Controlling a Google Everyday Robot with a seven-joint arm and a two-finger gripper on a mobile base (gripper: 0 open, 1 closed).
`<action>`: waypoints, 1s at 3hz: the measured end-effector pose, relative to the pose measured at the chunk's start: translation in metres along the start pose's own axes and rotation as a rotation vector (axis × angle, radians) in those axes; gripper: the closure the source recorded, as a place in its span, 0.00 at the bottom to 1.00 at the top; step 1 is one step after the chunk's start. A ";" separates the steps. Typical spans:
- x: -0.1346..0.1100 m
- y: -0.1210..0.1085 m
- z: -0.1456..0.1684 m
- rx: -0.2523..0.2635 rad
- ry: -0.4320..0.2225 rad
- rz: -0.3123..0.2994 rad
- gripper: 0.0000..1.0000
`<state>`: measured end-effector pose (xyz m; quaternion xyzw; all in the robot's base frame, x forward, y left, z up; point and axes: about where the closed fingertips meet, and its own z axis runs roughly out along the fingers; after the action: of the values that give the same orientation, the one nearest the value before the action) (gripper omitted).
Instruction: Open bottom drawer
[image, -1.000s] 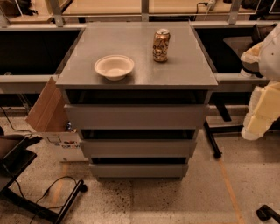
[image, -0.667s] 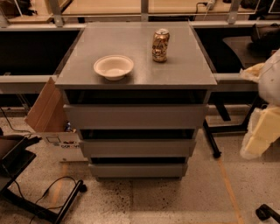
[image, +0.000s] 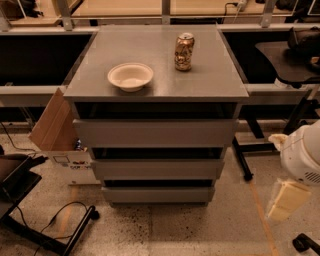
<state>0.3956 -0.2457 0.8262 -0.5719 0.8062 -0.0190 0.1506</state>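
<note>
Here's the grey cabinet square on, and its flat top, the counter, carries two things: a pale, shallow bowl towards the front-left corner, set a little back from the front edge, and a dented drink can standing upright nearer the back edge, just right of centre. The two sit well apart. Under the front edge run three grey fronts, each narrower than the one above: the tall top drawer front, the middle front, and at the foot the bottom drawer, the shortest and narrowest. It reads as shut, only its plain handleless face showing, with a dark slot above it. Over to the right, beyond the front-right corner, the robot's white rounded arm comes in from the frame edge. Beneath it hangs the cream-coloured gripper, about level with the counter but well apart from the bottom drawer and touching nothing. Wide or narrow? Wide, fully open. On the far side, off the left edge, an open cardboard box leans against the cabinet, and a black cable loops across the floor below it.
</note>
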 end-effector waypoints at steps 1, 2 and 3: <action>0.023 0.010 0.056 -0.013 0.016 0.017 0.00; 0.038 0.016 0.108 -0.010 0.012 0.035 0.00; 0.038 0.016 0.108 -0.010 0.012 0.035 0.00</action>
<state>0.3977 -0.2604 0.7109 -0.5582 0.8172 -0.0156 0.1431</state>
